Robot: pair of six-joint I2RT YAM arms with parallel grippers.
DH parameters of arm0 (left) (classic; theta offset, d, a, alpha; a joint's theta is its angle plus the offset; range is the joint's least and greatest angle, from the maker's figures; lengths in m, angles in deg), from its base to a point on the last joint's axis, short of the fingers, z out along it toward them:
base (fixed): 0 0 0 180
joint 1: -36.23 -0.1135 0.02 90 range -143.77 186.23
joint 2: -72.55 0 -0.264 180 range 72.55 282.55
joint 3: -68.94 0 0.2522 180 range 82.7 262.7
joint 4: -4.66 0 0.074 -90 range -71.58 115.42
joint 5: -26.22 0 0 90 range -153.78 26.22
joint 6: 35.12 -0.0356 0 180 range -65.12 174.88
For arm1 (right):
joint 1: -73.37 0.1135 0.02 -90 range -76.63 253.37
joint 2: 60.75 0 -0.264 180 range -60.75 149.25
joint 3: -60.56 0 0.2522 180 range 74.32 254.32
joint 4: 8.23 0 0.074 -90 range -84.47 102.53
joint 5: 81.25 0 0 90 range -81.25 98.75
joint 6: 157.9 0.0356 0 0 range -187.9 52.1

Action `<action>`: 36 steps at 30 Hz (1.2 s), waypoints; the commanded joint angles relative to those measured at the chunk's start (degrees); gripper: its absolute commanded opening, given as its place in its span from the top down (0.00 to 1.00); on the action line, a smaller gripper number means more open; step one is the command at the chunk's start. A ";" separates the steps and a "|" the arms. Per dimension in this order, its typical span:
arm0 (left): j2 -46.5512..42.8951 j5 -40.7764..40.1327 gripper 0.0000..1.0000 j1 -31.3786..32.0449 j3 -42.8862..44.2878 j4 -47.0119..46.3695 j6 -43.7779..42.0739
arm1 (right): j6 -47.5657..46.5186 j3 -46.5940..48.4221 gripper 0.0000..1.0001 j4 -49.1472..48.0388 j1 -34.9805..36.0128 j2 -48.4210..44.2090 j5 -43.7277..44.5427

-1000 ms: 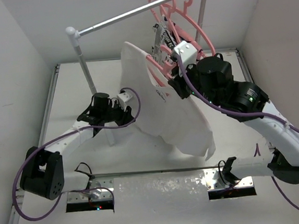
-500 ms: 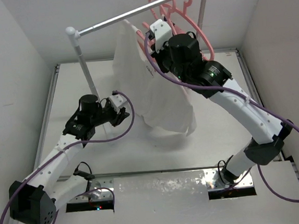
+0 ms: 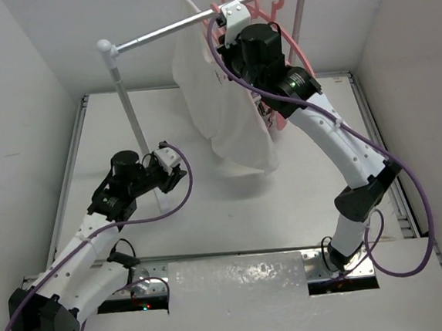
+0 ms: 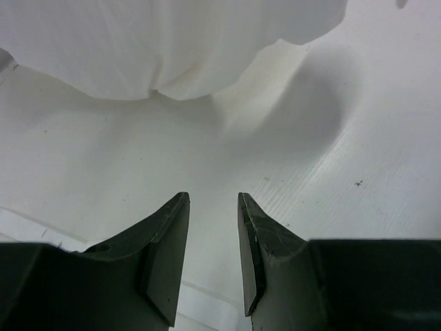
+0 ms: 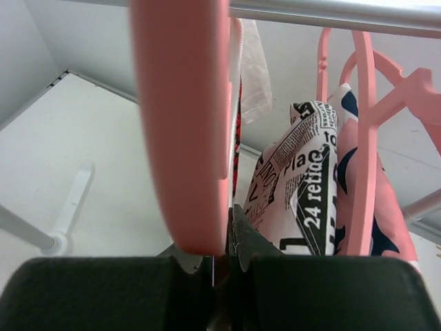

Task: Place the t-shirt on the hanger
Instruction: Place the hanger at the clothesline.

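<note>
Top view: the soft white t-shirt point(image 3: 228, 111) hangs in crumpled folds from the grey metal rail point(image 3: 163, 35), and the right arm point(image 3: 336, 148) reaches up to it.

Left wrist: the left pincer point(image 4: 212, 255) is open and empty, its dark wedge fingers low over the worktop point(image 4: 358, 138) near the shirt's hem.

Right wrist: the right pincer point(image 5: 220, 265) is clamped on the smooth salmon plastic hanger point(image 5: 182, 124) beside a newsprint-patterned garment point(image 5: 303, 186).

The white table point(image 3: 233, 218) carries the grey rail's upright post point(image 3: 128, 100), standing toward its left side.
</note>
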 commanded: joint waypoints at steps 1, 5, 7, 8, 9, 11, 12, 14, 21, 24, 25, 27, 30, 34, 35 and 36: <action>-1.74 -0.95 0.68 0.19 -0.93 -2.70 1.18 | 2.61 3.52 1.00 -8.47 -1.28 0.54 -0.52; -2.27 -1.47 0.68 0.19 -1.72 -2.88 1.18 | 6.13 4.49 1.00 -9.70 -3.13 2.56 -2.80; -2.71 -1.56 0.68 0.19 -2.16 -2.88 1.18 | 6.22 5.19 1.00 -11.46 -3.48 3.79 -3.95; -2.80 -1.74 0.68 0.19 -2.34 -2.88 1.18 | 6.31 6.59 1.00 -11.64 -3.48 4.41 -4.30; -3.15 -1.83 0.68 0.19 -2.52 -2.79 1.18 | 6.57 7.47 1.00 -11.64 -3.57 5.11 -4.48; -3.59 -2.09 0.68 0.19 -3.04 -2.79 1.26 | 7.01 9.75 1.00 -11.38 -3.57 6.95 -4.83; -3.76 -2.26 0.68 0.19 -3.22 -2.79 1.26 | 7.01 10.03 1.00 -11.55 -3.48 7.40 -4.66; -4.11 -2.53 0.68 0.19 -3.75 -2.79 1.35 | 7.36 9.94 1.00 -11.81 -3.75 8.45 -4.48; -5.35 -2.97 0.68 0.10 -4.89 -3.23 1.53 | 8.68 7.48 1.00 -11.99 -4.62 9.95 -3.69; -5.79 -3.06 0.68 0.10 -5.33 -3.32 1.70 | 8.68 5.81 1.00 -11.29 -4.71 9.60 -3.95; -5.87 -3.06 0.68 0.10 -5.68 -3.40 1.62 | 8.59 5.29 1.00 -11.03 -4.71 9.42 -4.22; -6.05 -2.97 0.68 0.10 -5.94 -3.41 1.70 | 8.59 3.01 1.00 -11.02 -4.62 8.29 -4.83; -5.88 -2.71 0.68 0.10 -6.21 -3.41 1.88 | 7.28 -0.69 1.00 -11.81 -4.71 6.53 -5.53; -5.87 -0.95 0.68 0.18 -6.73 -3.14 1.53 | 6.14 -2.88 0.59 -10.85 -4.71 3.37 -8.16; -5.87 -0.77 0.68 0.19 -6.74 -3.23 1.53 | 6.05 -3.59 0.53 -10.85 -4.71 2.49 -9.04; -5.79 -0.69 0.68 0.10 -7.00 -3.23 1.53 | 5.96 -4.29 0.49 -11.02 -4.63 1.61 -9.75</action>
